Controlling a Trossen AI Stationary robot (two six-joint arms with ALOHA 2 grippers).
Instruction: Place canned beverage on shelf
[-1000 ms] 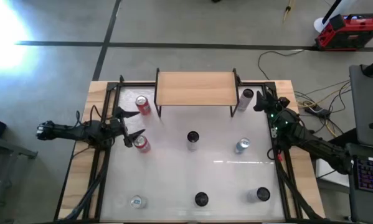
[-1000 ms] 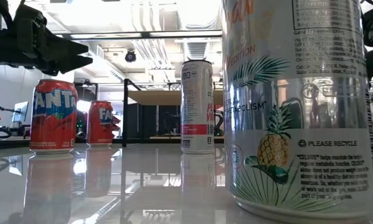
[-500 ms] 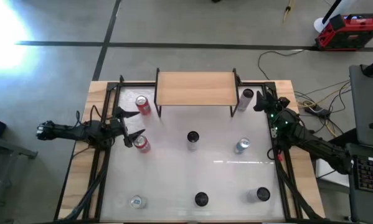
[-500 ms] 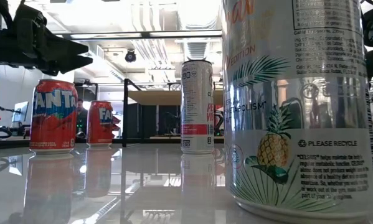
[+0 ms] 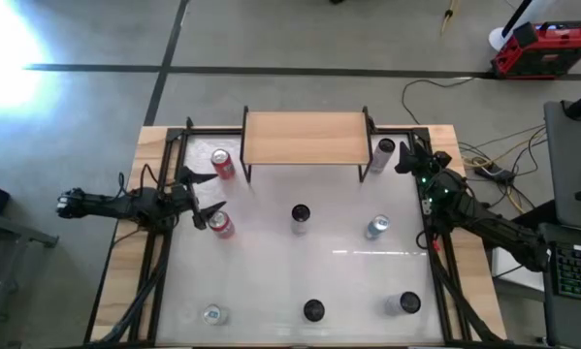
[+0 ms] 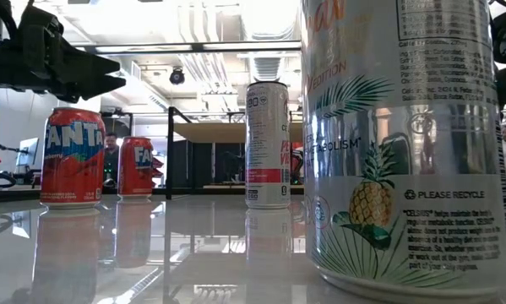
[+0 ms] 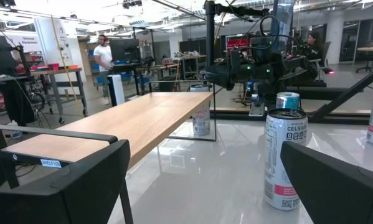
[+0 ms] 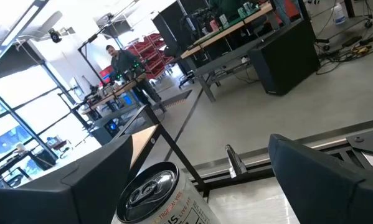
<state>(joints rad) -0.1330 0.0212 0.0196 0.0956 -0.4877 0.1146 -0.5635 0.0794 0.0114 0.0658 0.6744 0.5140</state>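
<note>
High view: right gripper hangs to the right of a white can beside the shelf, jaws open but not around it, ungripped; left gripper waits, jaws wide, between red cans.

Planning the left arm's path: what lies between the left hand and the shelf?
In the high view, one red can stands between the left hand and the shelf; otherwise that stretch is bare.

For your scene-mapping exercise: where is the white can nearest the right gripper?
In the high view, the white can stands just right of the shelf, beside the right gripper.
</note>
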